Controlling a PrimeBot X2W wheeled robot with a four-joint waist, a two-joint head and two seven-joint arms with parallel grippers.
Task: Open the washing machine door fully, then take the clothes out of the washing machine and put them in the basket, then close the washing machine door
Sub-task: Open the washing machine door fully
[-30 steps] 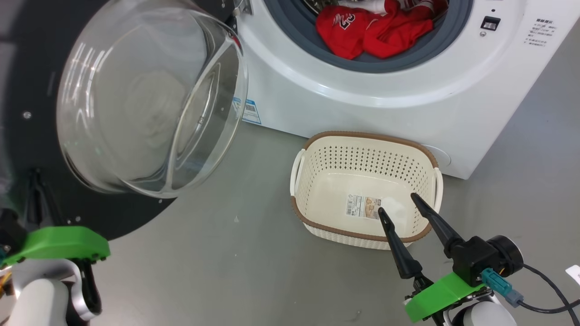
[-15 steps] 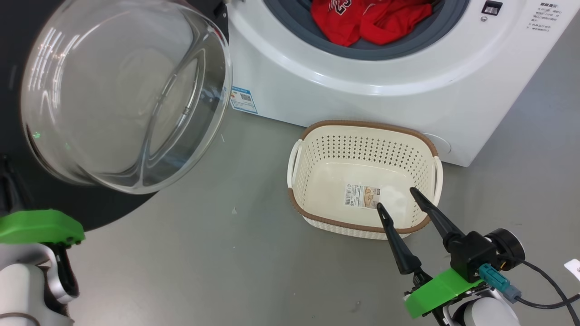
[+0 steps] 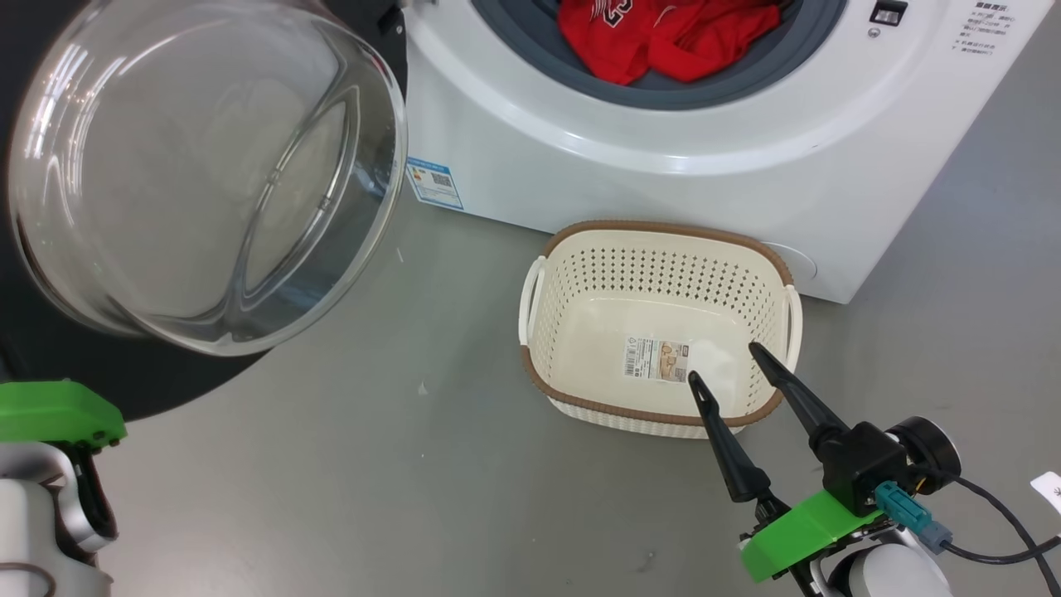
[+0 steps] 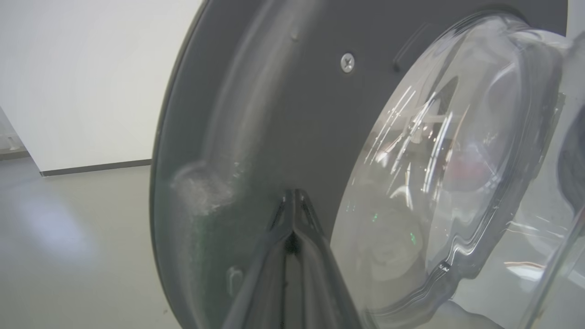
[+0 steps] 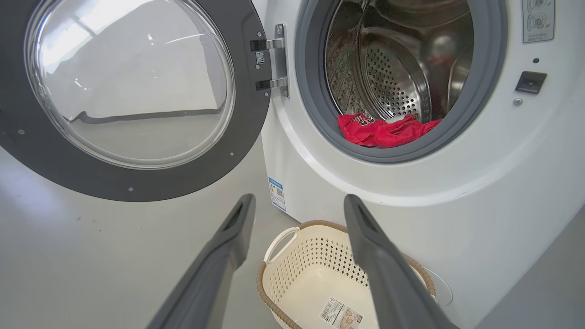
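The washing machine door (image 3: 199, 174) stands swung out to the left, its clear glass bowl facing me inside the black ring (image 4: 274, 114). My left gripper (image 4: 292, 196) is shut, its tips pressed against that ring's inner face, holding nothing. Red clothes (image 3: 655, 33) lie at the front of the drum in the white washing machine (image 3: 663, 157), also seen as clothes (image 5: 384, 130) on the grey seal. The cream basket (image 3: 663, 225) sits on the floor before the machine with just a sticker inside. My right gripper (image 3: 724, 363) hovers open over the basket's near rim, with nothing between its fingers (image 5: 228, 242).
Grey floor (image 3: 414, 464) stretches between the door and the basket. The door hinge (image 5: 274, 59) sits at the opening's left. A black cable (image 3: 995, 514) trails from my right wrist at the lower right. A white wall (image 4: 82, 68) stands beyond the door.
The door has swung further left, away from the machine, and my left arm has gone left with it. The head camera has shifted too. My right gripper has stayed open over the basket.
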